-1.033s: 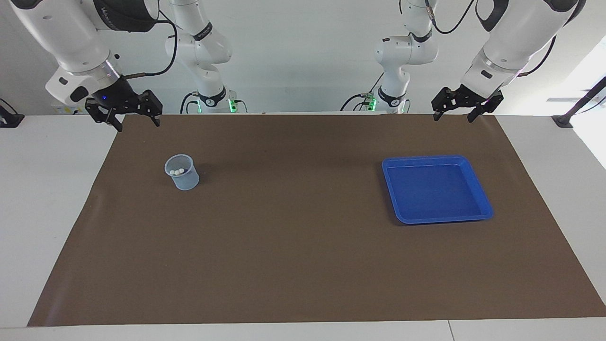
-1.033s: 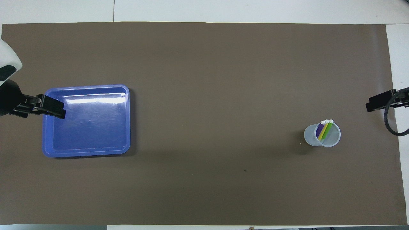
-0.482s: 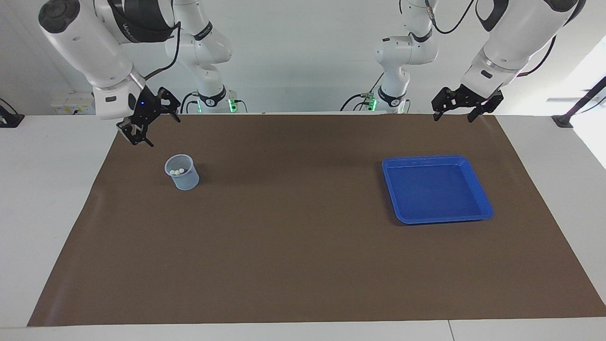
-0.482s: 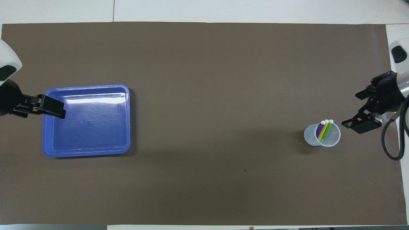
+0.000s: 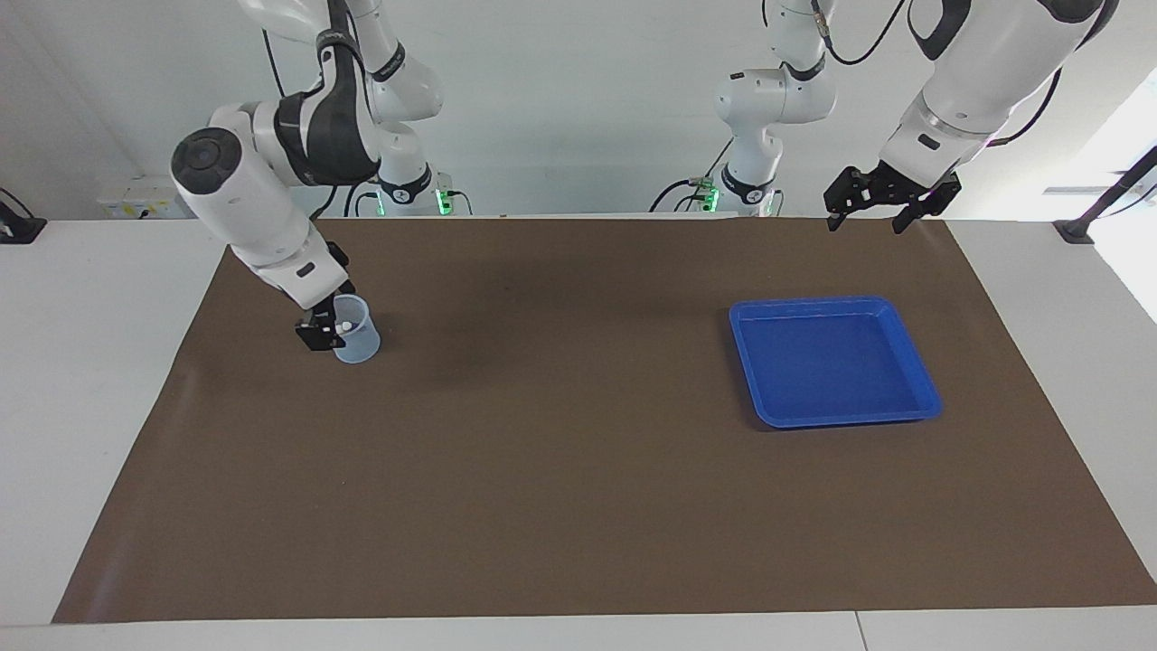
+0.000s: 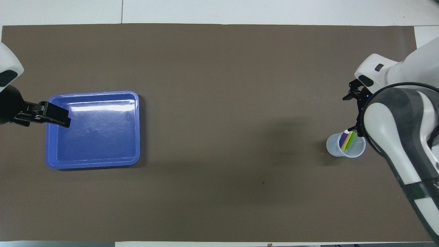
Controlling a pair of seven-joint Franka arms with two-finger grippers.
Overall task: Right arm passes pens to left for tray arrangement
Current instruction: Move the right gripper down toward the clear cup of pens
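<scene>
Pens (image 5: 344, 325) standing in small clear cup (image 5: 354, 333) toward right arm's end of brown mat (image 5: 578, 488); facing view showing only one pale tip, rest hidden by right gripper (image 5: 323, 333), which is reaching down, still above cup rim, fingers apart. Blue tray (image 5: 913, 348) sitting empty toward left arm's end. Left gripper (image 5: 890, 203) waiting, fingers apart, over mat edge.

Overhead view: purple, yellow, green pens (image 6: 346, 141) leaning together in cup (image 6: 337, 148); right arm partly covering right gripper. Left gripper (image 6: 51, 115) overlapping tray (image 6: 133, 130) rim. No readable writing.
</scene>
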